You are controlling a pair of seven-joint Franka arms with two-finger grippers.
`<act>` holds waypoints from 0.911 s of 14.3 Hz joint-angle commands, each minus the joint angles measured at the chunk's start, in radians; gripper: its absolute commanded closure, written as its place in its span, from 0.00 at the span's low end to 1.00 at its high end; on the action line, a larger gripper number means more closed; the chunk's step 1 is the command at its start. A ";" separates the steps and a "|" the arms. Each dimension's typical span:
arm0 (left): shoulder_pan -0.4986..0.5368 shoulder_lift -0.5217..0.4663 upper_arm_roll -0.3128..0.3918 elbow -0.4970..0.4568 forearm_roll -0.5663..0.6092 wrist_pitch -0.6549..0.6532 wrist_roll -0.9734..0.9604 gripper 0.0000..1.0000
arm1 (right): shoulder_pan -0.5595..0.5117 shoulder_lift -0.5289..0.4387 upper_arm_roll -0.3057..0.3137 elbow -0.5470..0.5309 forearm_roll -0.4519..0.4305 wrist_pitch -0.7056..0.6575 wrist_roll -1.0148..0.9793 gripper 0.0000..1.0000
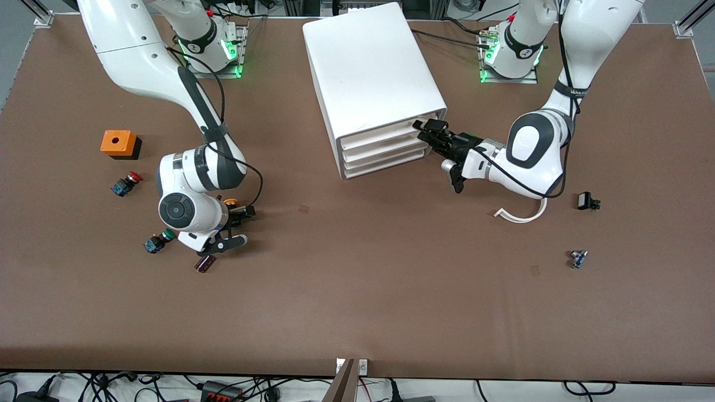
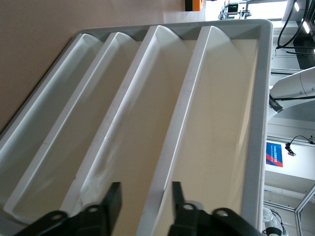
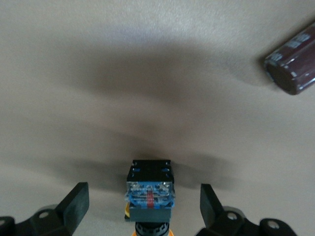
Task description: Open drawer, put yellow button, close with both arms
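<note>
Opening step: left pincer point(image 1: 429, 133) apart at the shallow white plastic top drawer point(image 1: 385, 135) of the white boxy cabinet point(image 1: 371, 72), must clamp and pull; right pincer point(image 3: 142, 206) apart astride the small yellow-capped push button point(image 3: 148, 189) on the brown worktop point(image 1: 357, 290), must close.

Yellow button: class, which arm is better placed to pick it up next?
The right arm. Its pincer is open with the yellow button between its fingers, while the left pincer is at the drawer.

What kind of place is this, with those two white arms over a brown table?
Most likely a robotics lab bench. Two arms are bolted at the table edge, small parts such as the yellow button lie scattered for handling, and cables and aluminium framing surround it.
</note>
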 commanded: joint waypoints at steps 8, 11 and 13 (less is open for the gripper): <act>0.009 0.077 0.015 0.139 -0.009 0.009 0.023 0.98 | -0.006 -0.008 0.003 -0.011 0.017 -0.043 -0.023 0.85; 0.026 0.139 0.023 0.240 0.052 0.009 0.023 0.98 | -0.001 -0.033 0.002 0.017 0.016 -0.049 -0.026 0.94; 0.038 0.160 0.027 0.297 0.098 0.011 0.021 0.98 | 0.003 -0.057 0.003 0.060 0.016 -0.051 -0.028 1.00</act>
